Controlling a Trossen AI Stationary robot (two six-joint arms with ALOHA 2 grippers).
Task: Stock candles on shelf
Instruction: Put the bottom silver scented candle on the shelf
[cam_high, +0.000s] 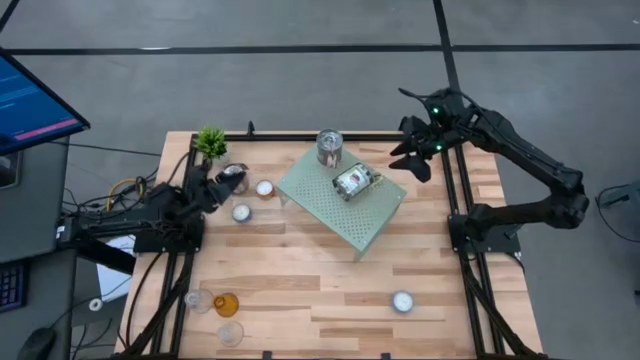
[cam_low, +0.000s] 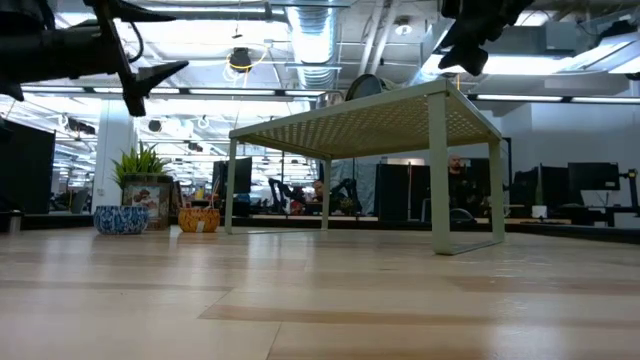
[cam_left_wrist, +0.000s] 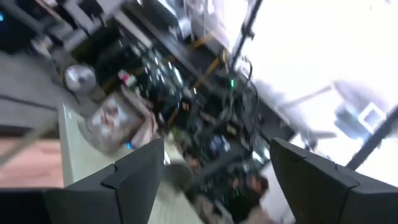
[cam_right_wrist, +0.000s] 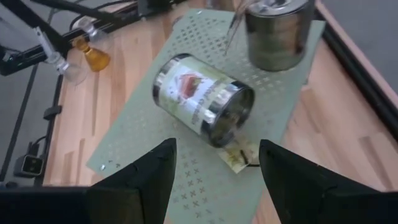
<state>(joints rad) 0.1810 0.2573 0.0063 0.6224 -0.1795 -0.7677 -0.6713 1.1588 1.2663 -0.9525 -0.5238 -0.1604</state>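
Observation:
The mint-green shelf (cam_high: 345, 212) stands on its legs in the middle of the table. Two silver tin candles are on it: one upright (cam_high: 329, 147) at its far corner, one on its side (cam_right_wrist: 202, 99) near the middle. My right gripper (cam_right_wrist: 214, 180) hangs open above the shelf's right edge, with the lying tin below and ahead of it. My left gripper (cam_high: 218, 186) is open at the table's left, with nothing between its fingers in the left wrist view. A third tin (cam_high: 236, 177) stands on the table just past its fingertips.
Two tealights (cam_high: 264, 187) (cam_high: 241, 212) lie on the table left of the shelf, and another (cam_high: 402, 301) at the near right. Clear glass holders (cam_high: 198, 300) (cam_high: 230, 333) and an amber one (cam_high: 226, 304) stand at the near left. A potted plant (cam_high: 211, 142) stands at the far left.

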